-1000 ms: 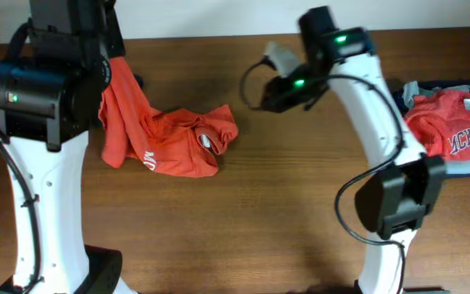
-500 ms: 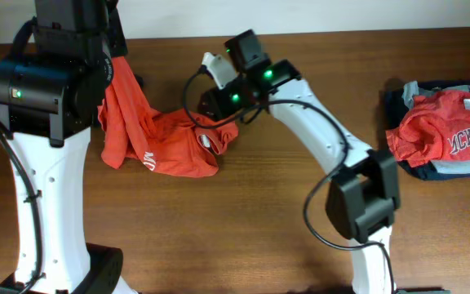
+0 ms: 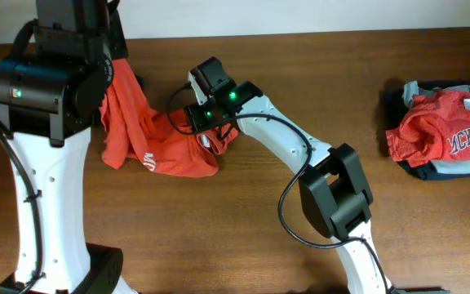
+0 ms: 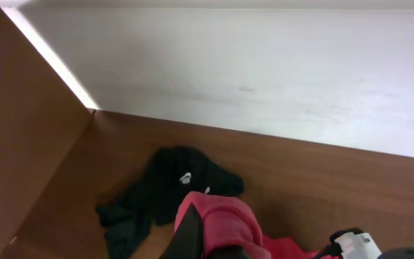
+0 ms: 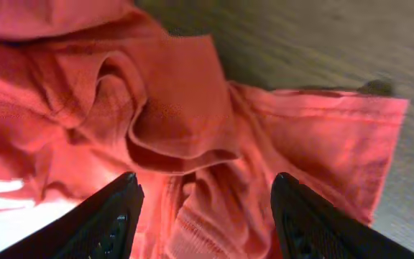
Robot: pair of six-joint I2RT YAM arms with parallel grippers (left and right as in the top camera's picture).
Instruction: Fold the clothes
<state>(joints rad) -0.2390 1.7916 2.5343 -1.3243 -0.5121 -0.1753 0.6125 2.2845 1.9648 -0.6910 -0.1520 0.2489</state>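
**Right fingers spread over shirt; left pinching it**

Right gripper: fingers spread, one either side of a rumpled fold of the orange-red shirt. Fabric lies directly beneath them; cannot tell if they touch it. A sleeve edge lies to their right, with bare table beyond.

Left gripper: fingers pressed together, pinching a bunch of the same shirt, raised off the table. The rest drapes down towards the right fingers.

Black garment: on the table just beyond the left fingers.

Pile of clothes, red on top: well apart from both grippers.
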